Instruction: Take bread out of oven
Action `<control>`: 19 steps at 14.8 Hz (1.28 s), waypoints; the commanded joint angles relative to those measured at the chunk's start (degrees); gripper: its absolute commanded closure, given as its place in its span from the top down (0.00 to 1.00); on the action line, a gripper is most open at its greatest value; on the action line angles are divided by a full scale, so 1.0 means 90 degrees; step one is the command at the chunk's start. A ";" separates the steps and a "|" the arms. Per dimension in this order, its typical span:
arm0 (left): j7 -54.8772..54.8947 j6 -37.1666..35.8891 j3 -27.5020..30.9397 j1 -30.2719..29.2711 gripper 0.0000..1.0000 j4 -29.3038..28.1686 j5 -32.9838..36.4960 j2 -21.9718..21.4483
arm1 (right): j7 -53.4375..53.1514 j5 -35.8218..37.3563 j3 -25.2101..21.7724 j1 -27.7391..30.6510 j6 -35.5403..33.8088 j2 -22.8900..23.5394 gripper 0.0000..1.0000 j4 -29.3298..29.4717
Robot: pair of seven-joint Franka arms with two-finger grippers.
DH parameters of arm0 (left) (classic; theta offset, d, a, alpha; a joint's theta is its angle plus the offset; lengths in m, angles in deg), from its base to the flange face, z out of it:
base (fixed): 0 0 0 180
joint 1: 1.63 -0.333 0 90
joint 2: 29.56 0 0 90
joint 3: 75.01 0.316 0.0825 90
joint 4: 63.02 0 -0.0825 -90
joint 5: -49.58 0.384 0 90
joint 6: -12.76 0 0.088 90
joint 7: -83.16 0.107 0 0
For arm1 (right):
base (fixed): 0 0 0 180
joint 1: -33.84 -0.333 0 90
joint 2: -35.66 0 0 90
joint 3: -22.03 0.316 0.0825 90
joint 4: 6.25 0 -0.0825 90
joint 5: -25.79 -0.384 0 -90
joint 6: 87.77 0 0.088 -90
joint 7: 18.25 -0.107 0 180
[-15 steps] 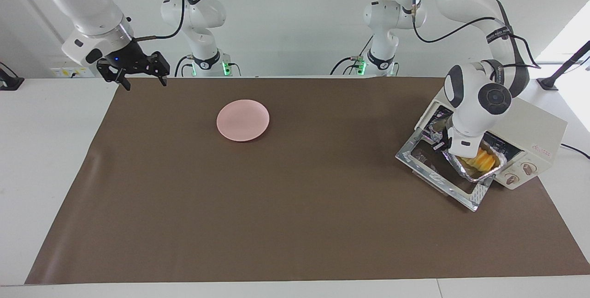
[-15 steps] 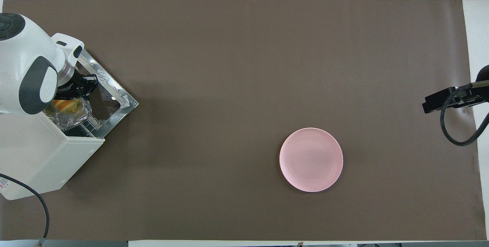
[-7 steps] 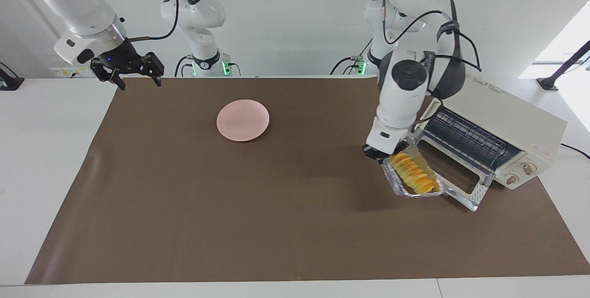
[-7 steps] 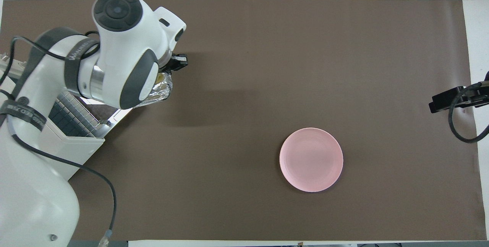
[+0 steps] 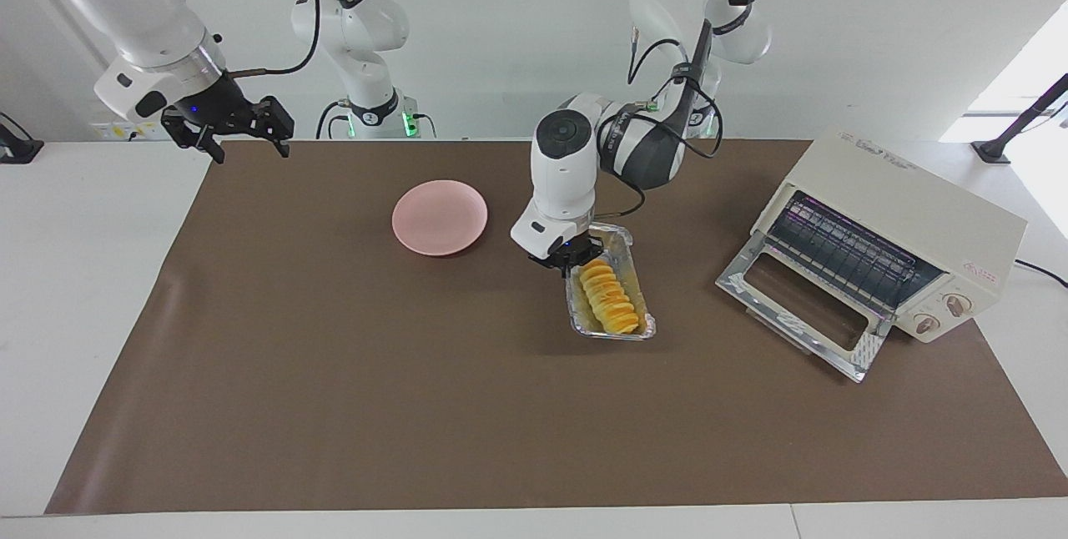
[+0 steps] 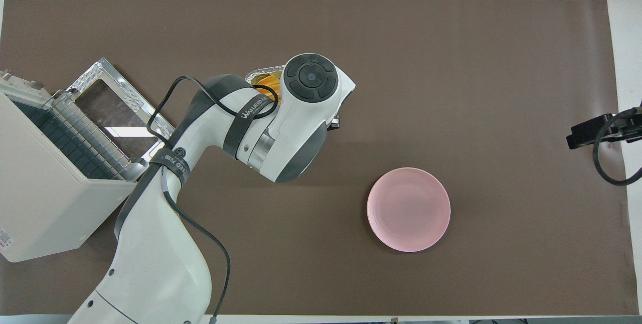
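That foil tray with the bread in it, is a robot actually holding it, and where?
Yes. The left gripper is shut on the foil tray, pinching its rim at the end nearer the robots. The right gripper holds nothing.

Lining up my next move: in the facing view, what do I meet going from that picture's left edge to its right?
Right end effector, open, waiting over the table's corner → pink plate → left end effector, shut on the foil tray's rim, bread in it → oven, door down.
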 commanded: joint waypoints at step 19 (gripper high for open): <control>0.1627 -0.2477 0.1027 -0.2133 1.00 0.0361 -0.0192 -0.1823 | -0.1964 -0.0088 0.0142 -0.1119 0.1008 0.0403 1.00 -0.0295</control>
